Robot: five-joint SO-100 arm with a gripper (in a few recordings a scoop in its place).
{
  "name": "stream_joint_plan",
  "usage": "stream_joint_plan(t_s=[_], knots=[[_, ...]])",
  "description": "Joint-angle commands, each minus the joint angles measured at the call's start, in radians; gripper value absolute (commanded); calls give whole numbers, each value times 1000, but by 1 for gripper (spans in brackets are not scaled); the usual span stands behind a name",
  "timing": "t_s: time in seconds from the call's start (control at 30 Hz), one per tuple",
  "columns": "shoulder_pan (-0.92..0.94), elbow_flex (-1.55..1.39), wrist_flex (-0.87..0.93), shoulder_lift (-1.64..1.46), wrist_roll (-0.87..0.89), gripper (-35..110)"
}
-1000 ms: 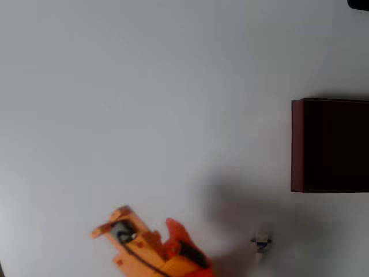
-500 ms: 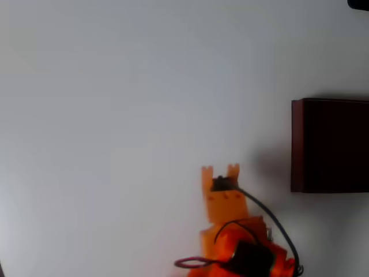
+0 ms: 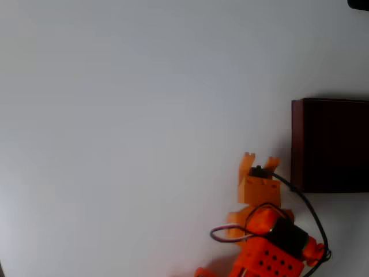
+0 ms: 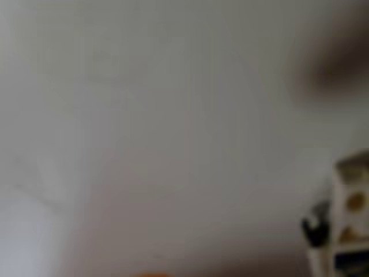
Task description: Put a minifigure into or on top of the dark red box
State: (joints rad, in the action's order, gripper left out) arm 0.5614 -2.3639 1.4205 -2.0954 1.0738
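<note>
Hovering just left of box (image 3: 330, 144) | gripper (image 3: 258, 158) state: cannot tell | figure (image 4: 349, 216) blurred, wrist view | risk: arm clips box wall, shoving it

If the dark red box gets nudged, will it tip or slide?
Probably slide: the dark red box looks broad and sits flat on the smooth white table. Its dark interior suggests it is hollow, so likely light.
</note>
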Motion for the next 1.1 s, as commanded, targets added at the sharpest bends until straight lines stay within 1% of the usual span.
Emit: stream_joint_plan(t_s=[0.0,0.13,0.33,0.47,0.57,0.63,0.8,1.07], knots=[[104,21,-32,-3,-60,20],[172,-9,-92,12,-155,20],[209,-120,-209,-23,-298,20],[215,-150,-207,-72,-342,20],[262,-204,-195,-140,-385,20],[273,-235,-192,-199,-391,19],[278,-235,-183,-179,-391,19],[295,-252,-140,-176,-327,20]])
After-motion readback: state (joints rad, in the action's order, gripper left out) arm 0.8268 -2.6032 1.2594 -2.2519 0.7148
